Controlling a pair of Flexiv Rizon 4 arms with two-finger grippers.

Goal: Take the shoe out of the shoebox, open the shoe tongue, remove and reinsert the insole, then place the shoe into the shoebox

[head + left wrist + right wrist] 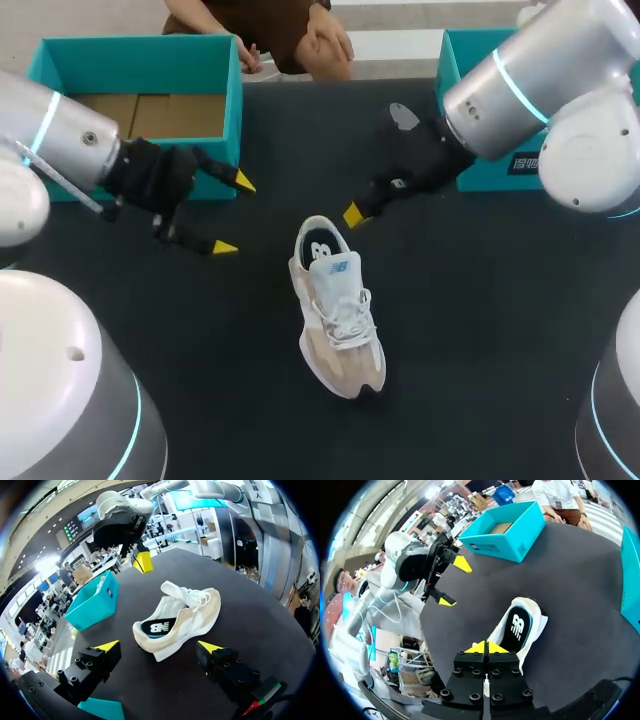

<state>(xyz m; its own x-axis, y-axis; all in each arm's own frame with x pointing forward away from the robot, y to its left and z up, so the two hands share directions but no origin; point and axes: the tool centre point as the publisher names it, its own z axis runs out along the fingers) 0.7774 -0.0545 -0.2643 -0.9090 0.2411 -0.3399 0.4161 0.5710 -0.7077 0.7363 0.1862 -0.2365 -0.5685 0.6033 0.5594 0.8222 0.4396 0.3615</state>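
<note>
White-and-beige shoe [335,310] upright on black counter [480,300], centre of frame, heel toward top | teal shoebox [150,65] at upper left | left jaws wide apart, holding nothing, left of shoe | right jaws pressed together, just upper right of heel

Left claw [233,214] spread wide; right claw [353,215] tips pressed together.

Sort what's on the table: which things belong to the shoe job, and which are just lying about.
For the job:
shoe, out on the table
insole, inside the shoe
shoebox, open, beside the left gripper, whose jaws are open
right gripper, jaws shut, empty

Lying about:
second teal box, partly hidden
</note>
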